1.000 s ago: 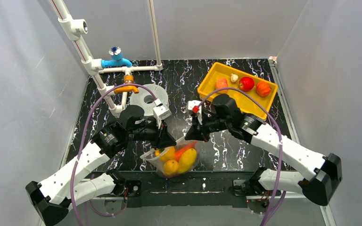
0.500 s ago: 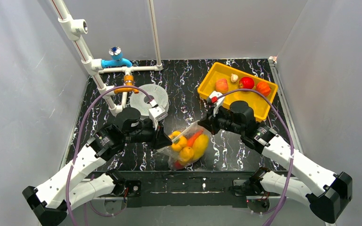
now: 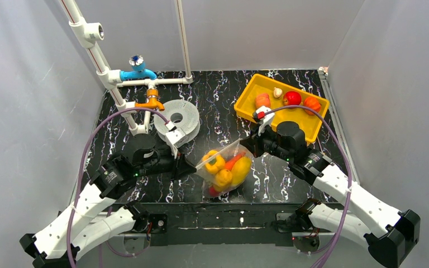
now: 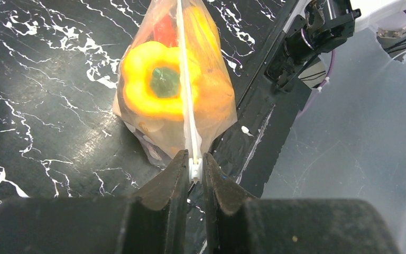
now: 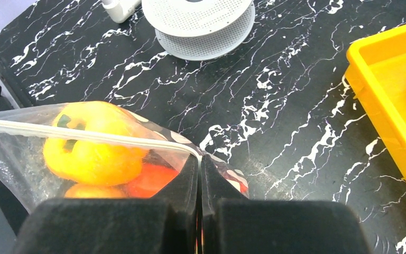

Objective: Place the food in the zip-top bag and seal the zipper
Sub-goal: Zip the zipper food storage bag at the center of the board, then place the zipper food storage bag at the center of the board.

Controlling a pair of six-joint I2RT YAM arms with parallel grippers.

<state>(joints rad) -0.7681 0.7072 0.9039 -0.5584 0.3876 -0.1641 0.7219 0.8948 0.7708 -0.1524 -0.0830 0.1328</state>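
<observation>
left gripper (image 4: 194, 168) pinched on zipper (image 4: 185, 95) end, right gripper (image 5: 200, 160) clamped on its other end, zip-top bag (image 5: 10, 159) holding peppers (image 4: 153, 87)

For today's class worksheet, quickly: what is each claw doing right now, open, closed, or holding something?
Left claw: closed on one end of the zipper.
Right claw: closed on the zipper's other end.

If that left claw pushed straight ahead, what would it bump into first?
The left claw pinches the zipper; straight on lies the zip-top bag, likely its yellow pepper first.
</observation>
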